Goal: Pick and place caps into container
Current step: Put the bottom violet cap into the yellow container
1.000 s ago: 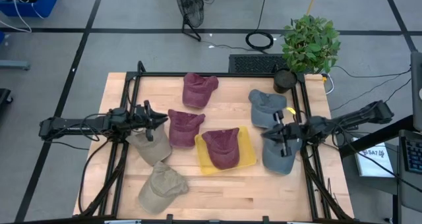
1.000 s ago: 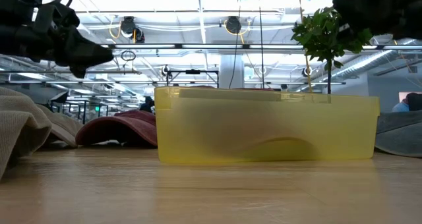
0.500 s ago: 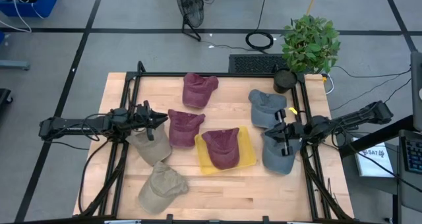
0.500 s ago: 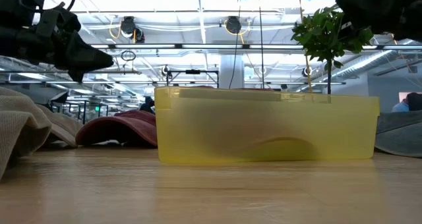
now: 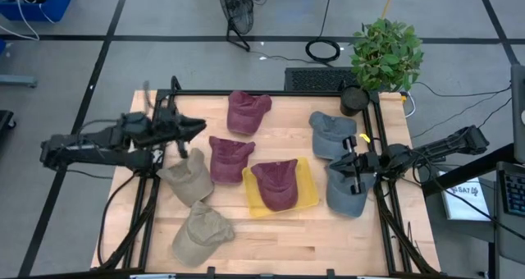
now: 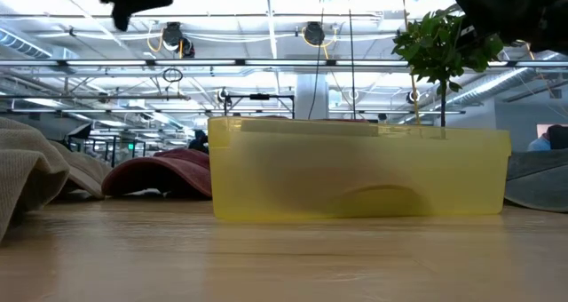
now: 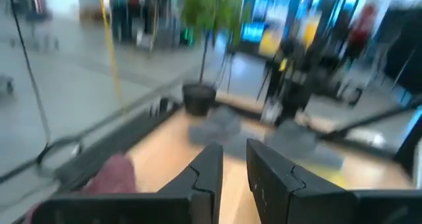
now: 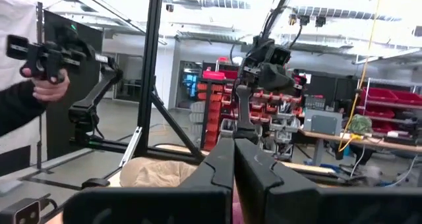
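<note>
The yellow tray point(image 5: 308, 195) point(image 6: 355, 173) sits near the table's middle with a maroon cap point(image 5: 275, 183) lying in it. Two more maroon caps point(image 5: 230, 157) point(image 5: 246, 111), two grey-blue caps point(image 5: 332, 134) point(image 5: 344, 193) and two khaki caps point(image 5: 187, 180) point(image 5: 201, 232) rest on the wood. My left gripper point(image 5: 197, 130) point(image 7: 234, 165) hangs high above the table's left part, beyond the khaki cap, with a narrow gap between its fingers and nothing in it. My right gripper point(image 5: 346, 169) point(image 8: 234, 151) is shut and hovers over the near grey-blue cap.
A black plant pot point(image 5: 354, 101) with a leafy plant point(image 5: 385, 53) stands at the far right corner. A black frame point(image 5: 246, 93) runs round the table. In the right wrist view a person's hand point(image 8: 46, 82) shows beyond the table. Bare wood lies along the near edge point(image 5: 312, 246).
My left gripper has risen well clear of the table and moved toward the far edge, away from the khaki cap and the maroon cap beside it. No cap has moved.
</note>
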Robot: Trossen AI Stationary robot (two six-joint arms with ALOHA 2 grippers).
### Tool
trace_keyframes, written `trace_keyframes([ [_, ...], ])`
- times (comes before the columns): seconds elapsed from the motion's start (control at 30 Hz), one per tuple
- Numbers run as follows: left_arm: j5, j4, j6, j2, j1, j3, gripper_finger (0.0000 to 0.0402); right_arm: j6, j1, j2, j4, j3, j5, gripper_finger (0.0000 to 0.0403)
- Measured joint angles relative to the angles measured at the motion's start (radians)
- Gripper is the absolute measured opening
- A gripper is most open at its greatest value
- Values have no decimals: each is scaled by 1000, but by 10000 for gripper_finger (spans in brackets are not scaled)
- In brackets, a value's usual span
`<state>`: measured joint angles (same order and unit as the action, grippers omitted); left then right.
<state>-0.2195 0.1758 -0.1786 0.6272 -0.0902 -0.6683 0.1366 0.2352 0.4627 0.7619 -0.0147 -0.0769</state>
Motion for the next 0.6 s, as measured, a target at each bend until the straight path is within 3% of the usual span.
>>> trace_keyframes([
  [0.3, 52, 603, 78, 580, -14, -498, 71, 16, 0, 0, 5, 1, 0, 0],
  [0.6, 126, 1024, 223, 928, -22, -833, 87, 14, 0, 1, -12, 1, 0, 0],
])
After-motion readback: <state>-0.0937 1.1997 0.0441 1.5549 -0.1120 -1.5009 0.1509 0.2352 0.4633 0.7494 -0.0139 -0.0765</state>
